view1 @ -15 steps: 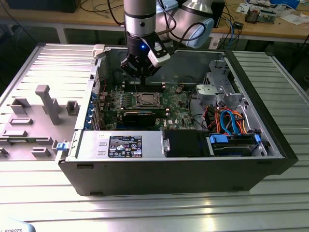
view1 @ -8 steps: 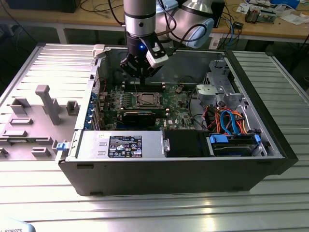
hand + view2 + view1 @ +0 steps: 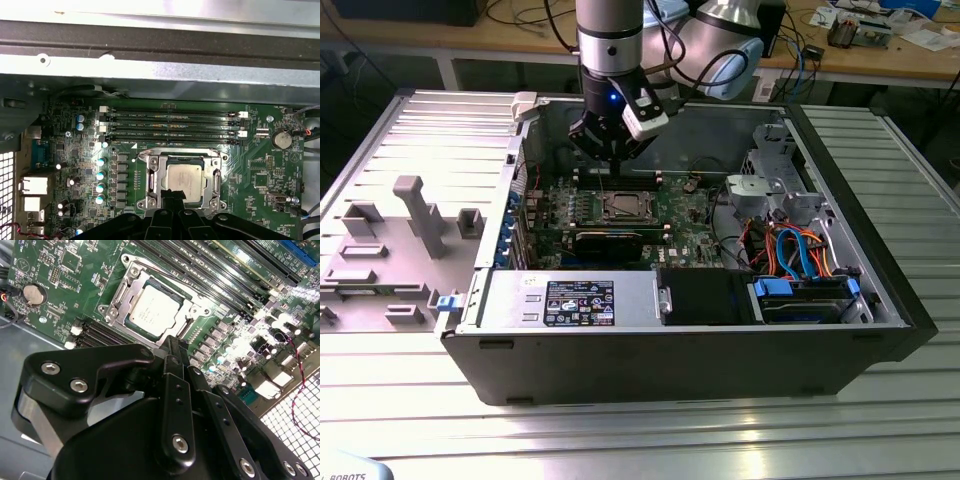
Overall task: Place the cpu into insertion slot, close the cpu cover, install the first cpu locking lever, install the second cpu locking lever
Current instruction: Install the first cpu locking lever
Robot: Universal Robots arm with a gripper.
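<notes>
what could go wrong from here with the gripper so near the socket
1. The gripper has its tips some centimetres above the cpu cover; a slip might scrape the cpu showing through its window.
2. Capacitors stand close beside the cover; a sideways drift could knock them.

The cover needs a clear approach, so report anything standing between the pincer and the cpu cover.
Nothing visible does. The pincer hangs some centimetres above the cover, which lies around the cpu.
</notes>
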